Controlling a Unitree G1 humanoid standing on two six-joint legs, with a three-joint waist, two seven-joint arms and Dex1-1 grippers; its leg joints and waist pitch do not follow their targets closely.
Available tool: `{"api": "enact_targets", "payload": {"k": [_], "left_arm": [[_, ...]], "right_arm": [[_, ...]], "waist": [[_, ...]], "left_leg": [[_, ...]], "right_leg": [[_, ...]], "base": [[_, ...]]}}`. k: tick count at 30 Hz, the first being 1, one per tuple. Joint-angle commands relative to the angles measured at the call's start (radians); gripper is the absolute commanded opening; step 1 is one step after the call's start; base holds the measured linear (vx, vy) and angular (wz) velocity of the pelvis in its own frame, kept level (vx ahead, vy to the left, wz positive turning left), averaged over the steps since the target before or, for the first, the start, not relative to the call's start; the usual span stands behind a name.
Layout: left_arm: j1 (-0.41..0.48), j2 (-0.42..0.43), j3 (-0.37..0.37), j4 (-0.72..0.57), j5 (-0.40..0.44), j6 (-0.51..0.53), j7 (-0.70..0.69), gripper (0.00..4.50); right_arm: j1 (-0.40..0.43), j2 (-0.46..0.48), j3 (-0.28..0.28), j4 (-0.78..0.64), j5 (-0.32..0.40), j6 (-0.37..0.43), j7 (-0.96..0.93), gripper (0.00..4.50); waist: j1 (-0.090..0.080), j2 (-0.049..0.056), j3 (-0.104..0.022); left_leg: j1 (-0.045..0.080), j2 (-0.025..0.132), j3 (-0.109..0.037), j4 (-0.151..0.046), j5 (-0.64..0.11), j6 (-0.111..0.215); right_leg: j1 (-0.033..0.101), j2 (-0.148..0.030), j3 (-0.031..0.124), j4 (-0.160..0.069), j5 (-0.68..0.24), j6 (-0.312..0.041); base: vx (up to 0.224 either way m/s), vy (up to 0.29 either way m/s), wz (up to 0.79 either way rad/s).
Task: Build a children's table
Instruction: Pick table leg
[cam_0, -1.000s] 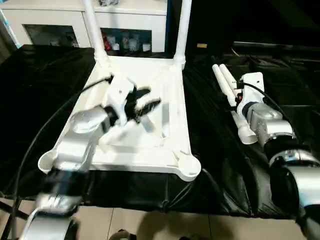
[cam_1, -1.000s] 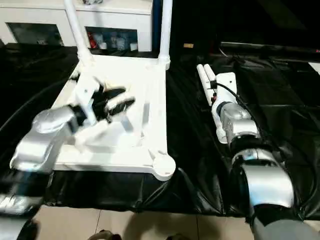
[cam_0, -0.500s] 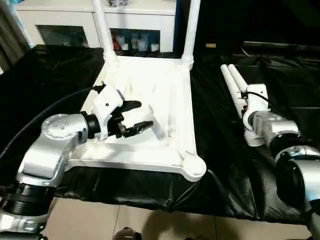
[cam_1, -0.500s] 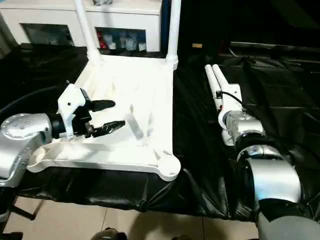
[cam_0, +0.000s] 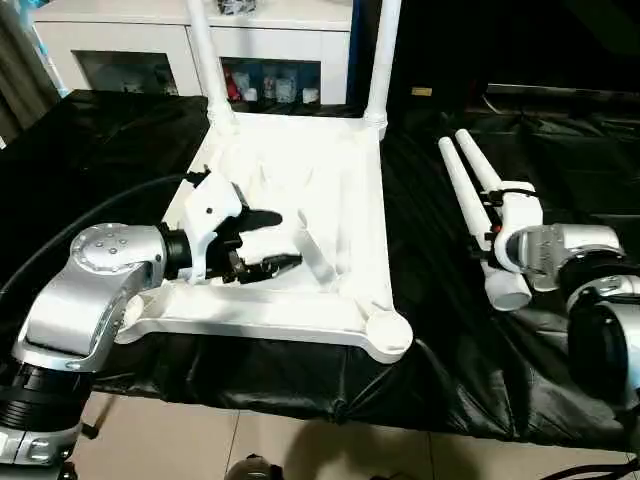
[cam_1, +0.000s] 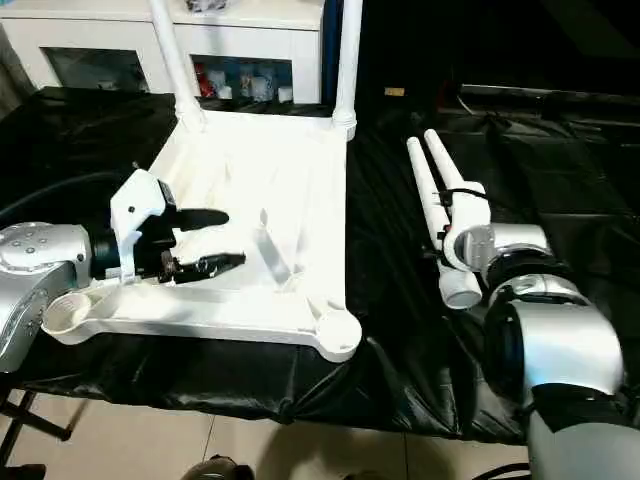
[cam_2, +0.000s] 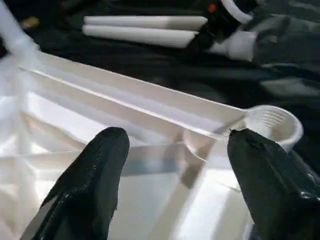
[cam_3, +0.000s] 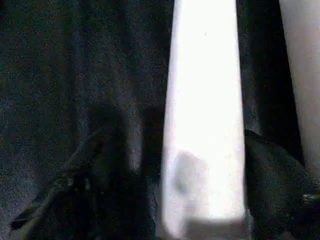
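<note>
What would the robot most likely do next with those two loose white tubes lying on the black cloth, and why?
Probably close the right gripper on the loose leg it straddles and lift it. One finger sits on each side of the tube without clamping it. Two legs already stand in the far sockets of the upturned table top, while the near corner socket is empty.

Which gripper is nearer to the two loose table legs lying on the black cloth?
Right. The right gripper straddles one of the loose table legs; the left gripper hovers open over the upturned tabletop, well across from them.
</note>
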Motion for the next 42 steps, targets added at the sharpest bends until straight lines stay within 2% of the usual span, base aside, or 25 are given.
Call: {"api": "enact_targets", "payload": {"k": [1,2,3,5,9,10,11,13,14,15,19,20,21,22,23,24,25,26,29,30,35,36,37,39,42], "left_arm": [[-0.017,0.023,-0.018,-0.024,-0.015,0.018,-0.027,3.63],[-0.022,0.027,-0.023,-0.021,-0.019,0.022,-0.032,3.63],[-0.027,0.03,-0.027,-0.017,-0.021,0.022,-0.037,3.63],[-0.034,0.028,-0.029,-0.009,-0.019,0.017,-0.039,3.63],[-0.054,0.012,-0.031,0.019,-0.015,0.016,-0.032,3.63],[-0.058,0.007,-0.031,0.024,-0.017,0.02,-0.03,3.91],[-0.076,-0.023,-0.031,0.056,-0.011,0.024,0.01,3.98],[-0.09,-0.049,-0.028,0.082,-0.005,0.025,0.043,3.98],[-0.097,-0.058,-0.028,0.094,-0.005,0.023,0.051,4.03],[-0.106,-0.072,-0.026,0.108,-0.001,0.024,0.07,4.34],[-0.136,-0.129,-0.012,0.158,0.005,0.023,0.14,4.47],[-0.157,-0.17,-0.003,0.193,0.006,0.032,0.184,4.5],[-0.161,-0.18,0.0,0.201,0.006,0.034,0.196,4.5],[-0.173,-0.205,0.003,0.219,0.005,0.04,0.22,4.5],[-0.183,-0.23,0.001,0.235,0.005,0.044,0.24,4.5],[-0.187,-0.239,-0.006,0.241,0.005,0.043,0.244,4.5],[-0.188,-0.243,-0.011,0.244,0.006,0.041,0.245,4.5],[-0.19,-0.246,-0.014,0.248,0.006,0.038,0.244,4.5],[-0.199,-0.258,-0.022,0.262,0.007,0.028,0.246,4.5],[-0.201,-0.264,-0.02,0.262,0.004,0.027,0.248,4.5],[-0.212,-0.312,0.008,0.274,-0.014,0.047,0.297,4.5],[-0.214,-0.324,0.018,0.28,-0.019,0.054,0.317,4.5],[-0.216,-0.332,0.023,0.288,-0.018,0.055,0.332,4.5],[-0.217,-0.352,0.039,0.293,-0.03,0.061,0.355,4.5],[-0.221,-0.372,0.058,0.293,-0.044,0.075,0.376,4.5]], "right_arm": [[-0.004,-0.006,0.004,0.014,-0.009,0.025,0.003,3.45],[-0.003,-0.008,-0.002,0.013,-0.005,0.028,-0.002,3.45],[-0.002,-0.009,-0.011,0.013,0.001,0.028,-0.01,3.34],[-0.001,-0.011,-0.021,0.013,0.008,0.028,-0.016,3.13],[-0.001,-0.013,-0.048,0.008,0.026,0.021,-0.023,2.83],[-0.001,-0.014,-0.054,0.007,0.031,0.019,-0.023,2.68],[0.0,-0.014,-0.09,0.003,0.063,0.014,-0.029,2.66],[0.002,-0.014,-0.111,0.001,0.083,0.006,-0.037,2.51],[0.003,-0.014,-0.121,0.0,0.092,0.0,-0.042,2.37],[0.004,-0.014,-0.132,-0.002,0.103,0.002,-0.041,2.21],[0.011,-0.009,-0.169,-0.009,0.138,0.007,-0.017,1.9],[0.02,-0.003,-0.188,-0.017,0.156,0.007,0.011,1.86],[0.022,-0.001,-0.194,-0.02,0.163,0.008,0.019,1.85],[0.028,0.004,-0.202,-0.026,0.175,0.015,0.04,1.83],[0.039,0.014,-0.189,-0.035,0.172,0.023,0.074,1.81],[0.049,0.022,-0.165,-0.041,0.157,0.024,0.097,1.81],[0.053,0.026,-0.152,-0.044,0.148,0.024,0.108,1.81],[0.056,0.028,-0.146,-0.045,0.145,0.023,0.113,1.8],[0.054,0.033,-0.155,-0.052,0.152,0.004,0.099,1.8],[0.05,0.033,-0.161,-0.058,0.16,0.002,0.107,1.8],[0.048,0.03,-0.193,-0.114,0.208,0.01,0.156,1.8],[0.054,0.03,-0.195,-0.13,0.218,0.02,0.169,1.8],[0.062,0.031,-0.2,-0.149,0.229,0.024,0.184,1.8],[0.088,0.036,-0.23,-0.205,0.275,0.039,0.213,1.8],[0.117,0.042,-0.258,-0.269,0.318,0.053,0.239,1.8]], "waist": [[0.004,-0.012,-0.079],[0.004,-0.01,-0.079],[0.003,-0.014,-0.079],[0.002,-0.015,-0.079],[0.002,-0.014,-0.08],[0.003,-0.014,-0.081],[0.001,-0.008,-0.081],[0.001,-0.011,-0.082],[0.002,-0.009,-0.084],[0.002,-0.007,-0.084],[0.002,-0.009,-0.09],[0.003,-0.002,-0.091],[-0.001,-0.003,-0.089],[0.002,0.001,-0.092],[0.002,-0.001,-0.093],[0.003,0.009,-0.093],[-0.001,0.005,-0.093],[-0.002,0.007,-0.094],[-0.003,0.009,-0.092],[-0.003,0.006,-0.092],[0.001,-0.001,-0.093],[0.002,-0.001,-0.093],[0.002,-0.007,-0.093],[0.003,-0.01,-0.094],[0.007,-0.011,-0.094]], "left_leg": [[0.009,0.065,-0.035,-0.061,-0.129,0.012],[0.011,0.065,-0.035,-0.06,-0.13,0.011],[0.011,0.064,-0.034,-0.06,-0.127,0.01],[0.01,0.064,-0.033,-0.06,-0.124,0.009],[0.01,0.063,-0.033,-0.059,-0.116,0.007],[0.009,0.064,-0.034,-0.059,-0.113,0.007],[0.01,0.063,-0.032,-0.057,-0.114,0.007],[0.009,0.063,-0.033,-0.057,-0.114,0.007],[0.01,0.061,-0.032,-0.055,-0.109,0.009],[0.008,0.061,-0.034,-0.055,-0.105,0.011],[0.007,0.062,-0.034,-0.052,-0.081,0.029],[0.007,0.062,-0.035,-0.05,-0.075,0.031],[0.004,0.059,-0.031,-0.048,-0.073,0.039],[0.004,0.061,-0.034,-0.047,-0.069,0.04],[0.005,0.062,-0.034,-0.046,-0.068,0.049],[0.003,0.062,-0.036,-0.045,-0.071,0.05],[0.001,0.064,-0.037,-0.045,-0.07,0.057],[0.0,0.063,-0.038,-0.045,-0.068,0.062],[0.004,0.063,-0.038,-0.045,-0.093,0.053],[0.004,0.063,-0.038,-0.045,-0.095,0.05],[0.002,0.066,-0.037,-0.044,-0.073,0.059],[0.002,0.065,-0.037,-0.043,-0.068,0.062],[0.001,0.062,-0.035,-0.043,-0.062,0.071],[-0.001,0.061,-0.035,-0.042,-0.048,0.083],[0.001,0.062,-0.034,-0.042,-0.041,0.093]], "right_leg": [[0.052,-0.098,0.068,-0.07,-0.206,-0.223],[0.051,-0.098,0.068,-0.07,-0.21,-0.221],[0.051,-0.098,0.068,-0.07,-0.212,-0.22],[0.052,-0.098,0.069,-0.07,-0.212,-0.217],[0.053,-0.098,0.069,-0.07,-0.21,-0.209],[0.053,-0.098,0.069,-0.069,-0.205,-0.21],[0.052,-0.096,0.07,-0.07,-0.196,-0.211],[0.055,-0.096,0.068,-0.068,-0.186,-0.214],[0.054,-0.095,0.068,-0.069,-0.178,-0.214],[0.056,-0.096,0.067,-0.067,-0.171,-0.216],[0.058,-0.094,0.065,-0.064,-0.125,-0.225],[0.057,-0.095,0.065,-0.061,-0.115,-0.23],[0.056,-0.089,0.065,-0.065,-0.089,-0.234],[0.058,-0.093,0.064,-0.061,-0.08,-0.238],[0.058,-0.093,0.063,-0.062,-0.069,-0.243],[0.058,-0.094,0.062,-0.061,-0.068,-0.247],[0.06,-0.093,0.06,-0.06,-0.056,-0.25],[0.06,-0.093,0.058,-0.061,-0.056,-0.253],[0.058,-0.096,0.059,-0.068,-0.116,-0.249],[0.058,-0.095,0.059,-0.07,-0.123,-0.246],[0.059,-0.095,0.059,-0.065,-0.11,-0.24],[0.059,-0.096,0.059,-0.064,-0.106,-0.239],[0.061,-0.094,0.06,-0.064,-0.1,-0.238],[0.061,-0.093,0.059,-0.065,-0.107,-0.227],[0.06,-0.094,0.059,-0.069,-0.11,-0.218]], "base": [[0.0,0.0,0.0],[0.0,0.0,0.0],[0.0,0.0,0.0],[0.0,0.0,0.0],[0.0,0.0,0.0],[0.0,0.0,0.0],[0.0,0.0,0.0],[0.0,0.0,0.0],[0.0,0.0,0.0],[0.0,0.0,0.0],[0.0,0.0,0.0],[0.0,0.0,0.0],[0.0,0.0,0.0],[0.0,0.0,0.0],[0.0,0.0,0.0],[0.0,0.0,0.0],[0.0,0.0,0.0],[0.0,0.0,0.0],[0.0,0.0,0.0],[0.0,0.0,0.0],[0.0,0.0,0.0],[0.0,0.0,0.0],[0.0,0.0,0.0],[0.0,0.0,0.0],[0.0,0.0,0.0]]}}
